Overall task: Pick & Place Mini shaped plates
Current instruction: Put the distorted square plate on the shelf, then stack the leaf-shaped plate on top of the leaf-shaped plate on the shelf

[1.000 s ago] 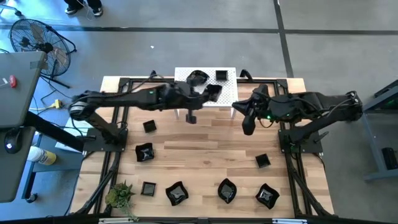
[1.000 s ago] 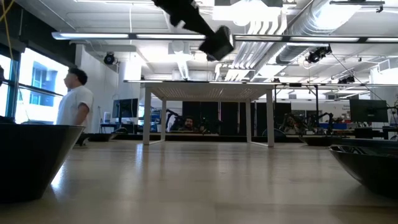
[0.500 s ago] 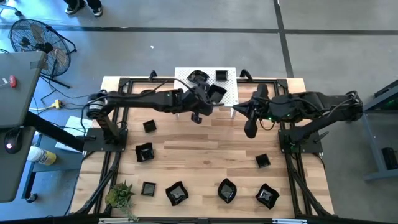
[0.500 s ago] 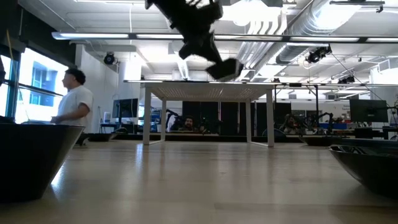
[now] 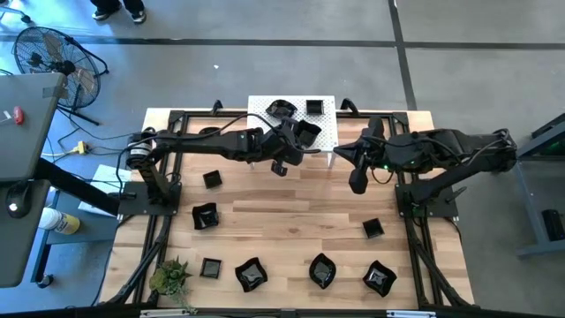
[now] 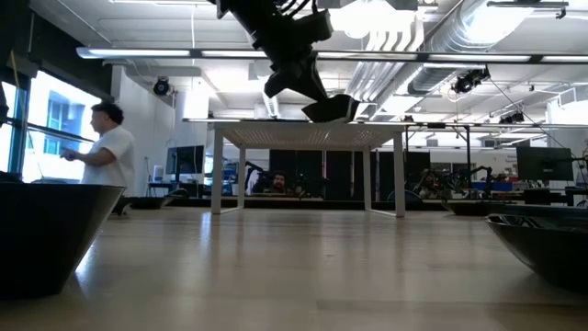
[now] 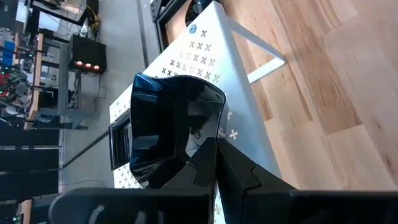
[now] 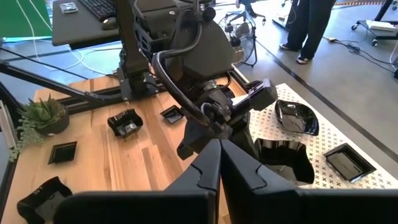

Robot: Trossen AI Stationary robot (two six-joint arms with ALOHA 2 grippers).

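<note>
1. Along the near edge of the surface (image 5: 291, 212), loose plates wait: a small square one (image 5: 210, 267) beside the plant (image 5: 172, 276), then three wavy ones (image 5: 251, 274), (image 5: 321, 269), (image 5: 379, 277).
2. Mid-surface, three more plates (image 5: 205, 215), (image 5: 212, 179), (image 5: 372, 229) lie well apart.
3. The right gripper (image 5: 356, 184) hangs over the surface near the rack's corner, fingers pinched together, empty.
4. The left gripper (image 5: 296, 140) has come down over the white rack (image 5: 327, 132), fingers clamped on a carried plate (image 7: 168, 127); judging by this, release comes next.
5. Farthest, two plates (image 5: 281, 109), (image 5: 314, 108) already sit on the rack.
</note>
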